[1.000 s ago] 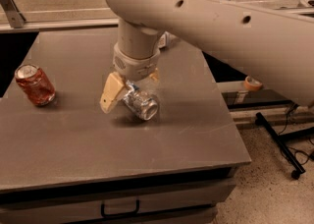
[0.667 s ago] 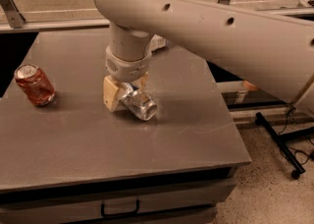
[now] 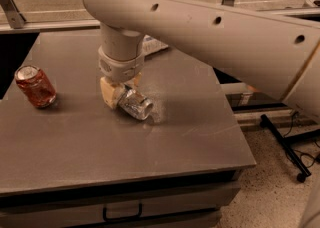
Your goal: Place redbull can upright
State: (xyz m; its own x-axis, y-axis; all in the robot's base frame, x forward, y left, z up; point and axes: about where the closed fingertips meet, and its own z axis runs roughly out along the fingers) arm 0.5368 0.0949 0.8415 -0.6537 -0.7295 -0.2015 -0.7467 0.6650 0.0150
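Observation:
The redbull can (image 3: 136,104) is a dented silver can lying tilted on its side on the grey table (image 3: 125,147), its open end pointing to the lower right. My gripper (image 3: 119,91) comes down from the big white arm (image 3: 200,27) and is shut on the can's upper left end. One cream finger (image 3: 110,93) shows on the can's left; the other is mostly hidden behind the can and wrist. The can's lower end rests on or just above the table.
A wider dented red can (image 3: 35,87) stands upright near the table's left edge. A white-labelled object (image 3: 152,46) peeks out behind the arm at the table's back. A black stand's legs (image 3: 287,144) lie on the floor to the right.
The arm has shifted a little to the left and its wrist turned. The cream finger, spread out to the left before, has closed in against the silver can.

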